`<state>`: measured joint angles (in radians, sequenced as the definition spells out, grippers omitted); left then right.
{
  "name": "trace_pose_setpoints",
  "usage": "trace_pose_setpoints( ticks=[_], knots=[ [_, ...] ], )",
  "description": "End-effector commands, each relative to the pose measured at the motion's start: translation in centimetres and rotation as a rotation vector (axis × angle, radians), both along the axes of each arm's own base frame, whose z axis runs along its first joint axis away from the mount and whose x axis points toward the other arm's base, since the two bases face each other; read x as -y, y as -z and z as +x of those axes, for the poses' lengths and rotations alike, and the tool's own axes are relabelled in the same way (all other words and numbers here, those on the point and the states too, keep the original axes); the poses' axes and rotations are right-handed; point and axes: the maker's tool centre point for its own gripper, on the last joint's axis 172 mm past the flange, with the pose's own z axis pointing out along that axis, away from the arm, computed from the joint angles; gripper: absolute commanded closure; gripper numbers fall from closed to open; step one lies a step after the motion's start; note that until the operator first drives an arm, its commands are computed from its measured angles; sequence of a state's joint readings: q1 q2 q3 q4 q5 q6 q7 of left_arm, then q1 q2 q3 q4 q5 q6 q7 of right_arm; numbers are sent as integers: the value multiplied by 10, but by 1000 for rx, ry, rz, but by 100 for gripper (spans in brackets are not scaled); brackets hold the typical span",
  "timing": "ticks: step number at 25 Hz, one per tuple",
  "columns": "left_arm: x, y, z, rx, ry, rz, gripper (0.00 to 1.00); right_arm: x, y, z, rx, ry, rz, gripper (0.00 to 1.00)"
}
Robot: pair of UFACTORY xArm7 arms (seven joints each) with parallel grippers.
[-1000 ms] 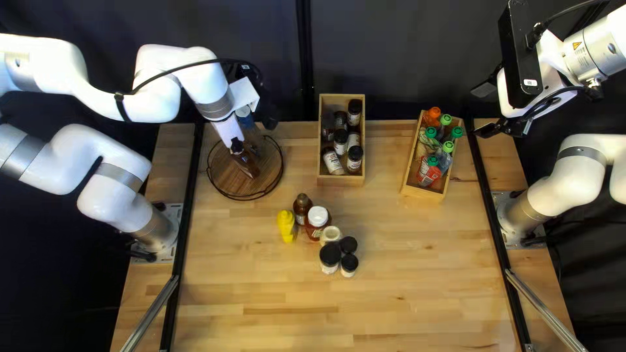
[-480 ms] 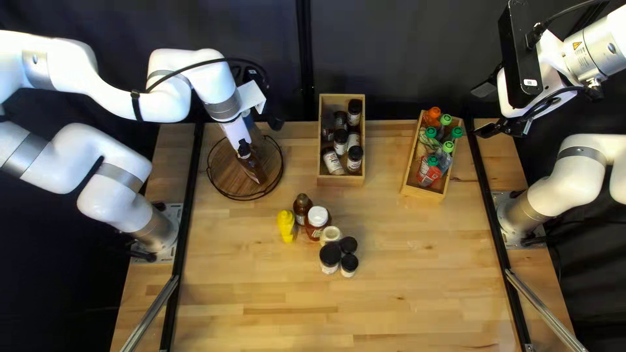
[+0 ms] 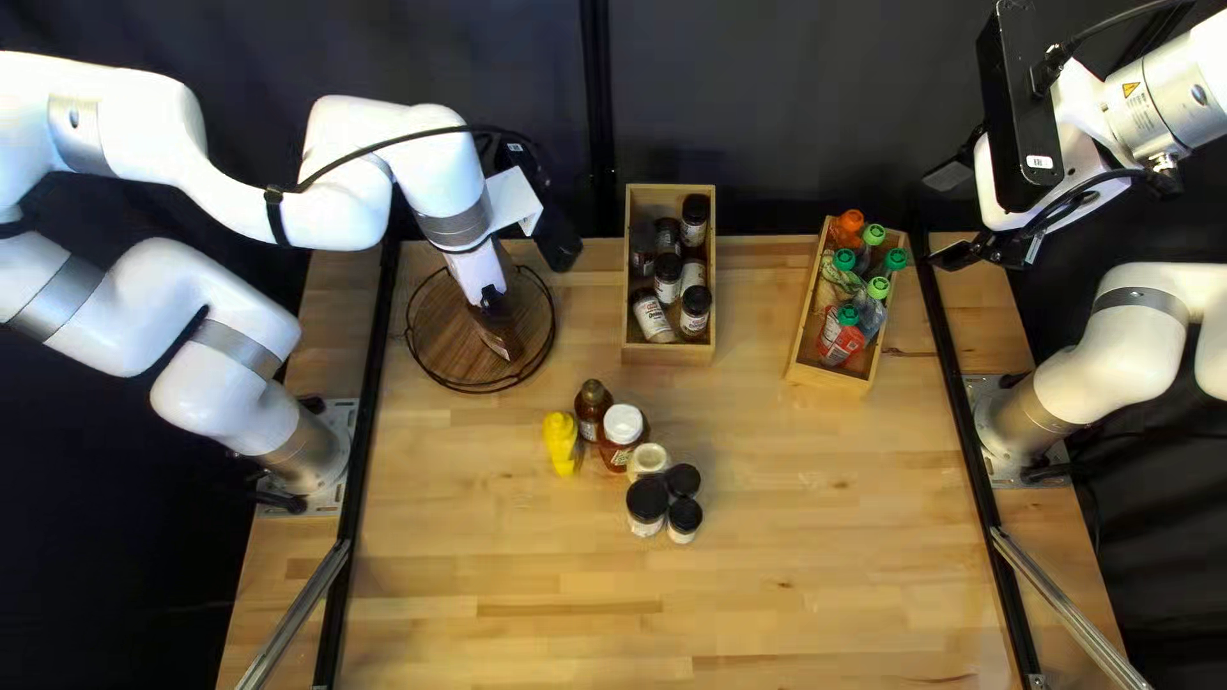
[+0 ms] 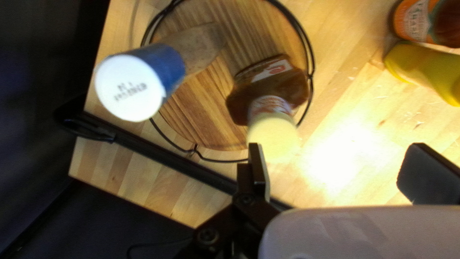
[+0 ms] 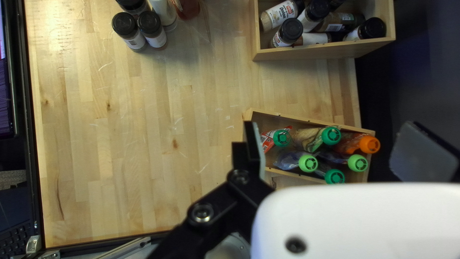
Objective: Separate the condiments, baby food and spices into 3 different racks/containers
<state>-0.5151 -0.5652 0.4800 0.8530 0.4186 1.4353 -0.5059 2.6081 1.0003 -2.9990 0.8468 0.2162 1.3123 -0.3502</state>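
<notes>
Two arms are in position. Left arm (image 3: pixel 339 192): extended over the round wooden tray (image 3: pixel 441 335), wrist bent down, left gripper (image 3: pixel 491 302) directed at the tray. Its jaws are released and spread wide. The brown bottle (image 4: pixel 268 88) is on the tray ahead of them, its cream cap (image 4: pixel 272 136) near the tip of one finger. The blue container (image 4: pixel 165 67), white end toward the camera, is on the tray, outside that same finger.

Right arm (image 3: pixel 1170 96): raised, with the right gripper (image 3: pixel 952 215) beyond the pouch box (image 3: pixel 795 371). Its jaws are also released, wide apart, with nothing gripped. Capped pouches (image 5: pixel 330 135) lie in the box, ahead of and between the fingers. The jar box (image 5: pixel 321 52) holds black-capped jars, farther ahead of these jaws.

The yellow bottle (image 3: pixel 560 444), the brown containers beside it (image 3: pixel 623 435) and the loose black-lidded jars (image 3: pixel 647 501) are well apart from both grippers.

Visibility: contact between cap and finger cannot be determined. One left finger is hidden in the top left view. The left wrist view cuts off the yellow bottle; the right wrist view cuts off the jar box.
</notes>
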Motion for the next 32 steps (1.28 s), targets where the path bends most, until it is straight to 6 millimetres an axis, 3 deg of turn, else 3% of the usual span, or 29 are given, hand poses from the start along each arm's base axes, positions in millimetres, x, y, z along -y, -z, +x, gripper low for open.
trace_pose_setpoints(
  ticks=[1,4,9,17,32],
  knots=[
    [60,-16,19,-16,247,15,0,0,0,0,0,0,0,0],
    [98,-17,36,-21,453,-13,0,0,0,0,0,0,0,0],
    [130,-3,60,-36,687,-65,0,0,0,0,0,0,0,0],
    [123,48,65,10,684,-103,0,0,0,0,0,0,0,0],
    [114,114,67,47,516,-78,0,0,0,0,0,0,0,0]
  ],
)
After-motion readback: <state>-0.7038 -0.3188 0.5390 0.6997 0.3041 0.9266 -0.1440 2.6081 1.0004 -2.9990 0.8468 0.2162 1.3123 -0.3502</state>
